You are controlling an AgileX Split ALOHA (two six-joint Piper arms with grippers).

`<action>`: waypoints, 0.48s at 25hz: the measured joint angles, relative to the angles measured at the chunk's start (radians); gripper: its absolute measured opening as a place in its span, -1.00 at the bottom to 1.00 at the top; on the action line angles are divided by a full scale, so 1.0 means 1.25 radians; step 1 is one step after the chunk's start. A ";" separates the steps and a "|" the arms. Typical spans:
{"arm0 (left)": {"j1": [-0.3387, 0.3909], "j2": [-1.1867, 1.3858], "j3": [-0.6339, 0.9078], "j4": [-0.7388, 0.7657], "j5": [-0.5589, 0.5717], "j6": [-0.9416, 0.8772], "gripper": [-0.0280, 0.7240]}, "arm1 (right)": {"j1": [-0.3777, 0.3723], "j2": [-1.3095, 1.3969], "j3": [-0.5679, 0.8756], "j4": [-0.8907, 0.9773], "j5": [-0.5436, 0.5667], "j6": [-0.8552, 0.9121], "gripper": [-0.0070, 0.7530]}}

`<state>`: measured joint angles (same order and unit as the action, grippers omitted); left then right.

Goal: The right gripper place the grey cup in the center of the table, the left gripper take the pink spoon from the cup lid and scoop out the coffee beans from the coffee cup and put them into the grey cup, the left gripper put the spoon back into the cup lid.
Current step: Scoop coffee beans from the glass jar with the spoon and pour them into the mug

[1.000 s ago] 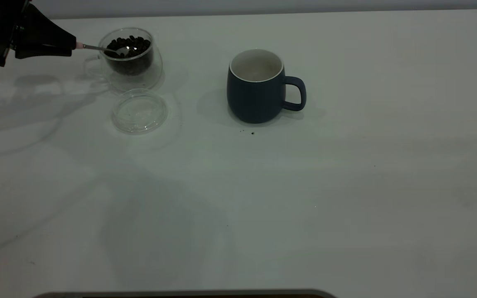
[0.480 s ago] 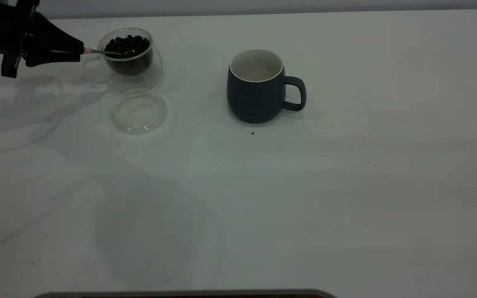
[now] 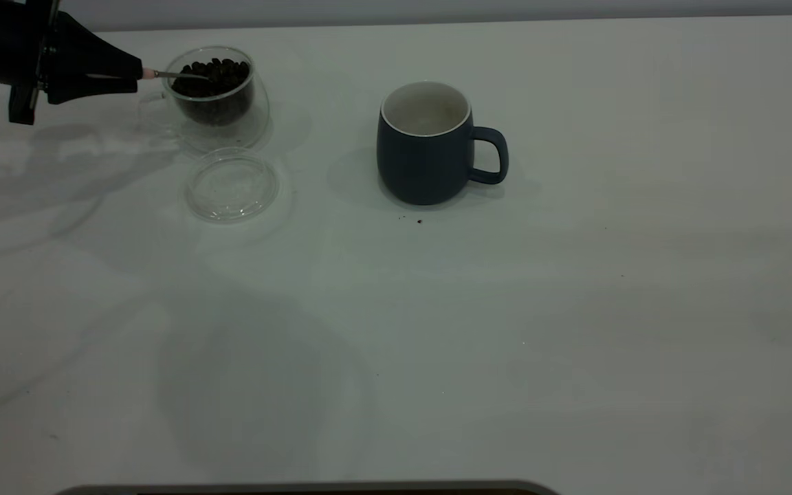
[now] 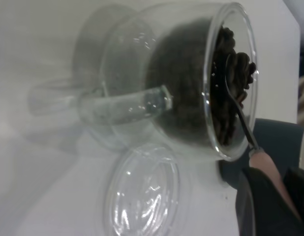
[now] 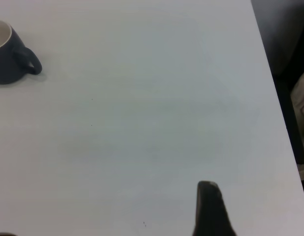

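Exterior view: grey cup (image 3: 425,143) is placed mid-table (image 3: 575,309), looks empty. Left gripper (image 3: 136,73) is clamped on the pink spoon (image 3: 174,75), bowl in the coffee beans (image 3: 214,71) inside the coffee cup (image 3: 221,96). Cup lid (image 3: 232,185) lies bare. Transfer and spoon return remain. Right gripper is away from the work; it's open and empty.

High exterior view, two wrist close-ups

White table (image 3: 575,344) — coffee cup (image 3: 221,103), cup lid (image 3: 232,185), grey cup (image 3: 427,155).

Dim, even overhead light, greenish-grey worktop (image 3: 575,309), soft broad shadows below the left hand (image 3: 136,74), faint glare on the coffee cup (image 3: 221,96), close glass slightly blurred in the left wrist view
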<state>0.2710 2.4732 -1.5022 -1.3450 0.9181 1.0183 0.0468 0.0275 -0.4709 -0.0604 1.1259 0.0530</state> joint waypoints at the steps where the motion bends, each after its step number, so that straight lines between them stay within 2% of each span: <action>1: 0.002 0.000 0.000 0.000 0.010 0.000 -0.62 | 0.000 0.000 0.000 0.000 0.000 0.000 0.35; 12: 0.075 0.000 0.000 0.015 0.075 -0.001 -0.62 | 0.000 0.000 0.000 0.000 0.000 0.000 0.33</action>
<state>0.3653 2.4732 -1.5022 -1.3262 1.0118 1.0169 0.0468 0.0275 -0.4709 -0.0604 1.1259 0.0530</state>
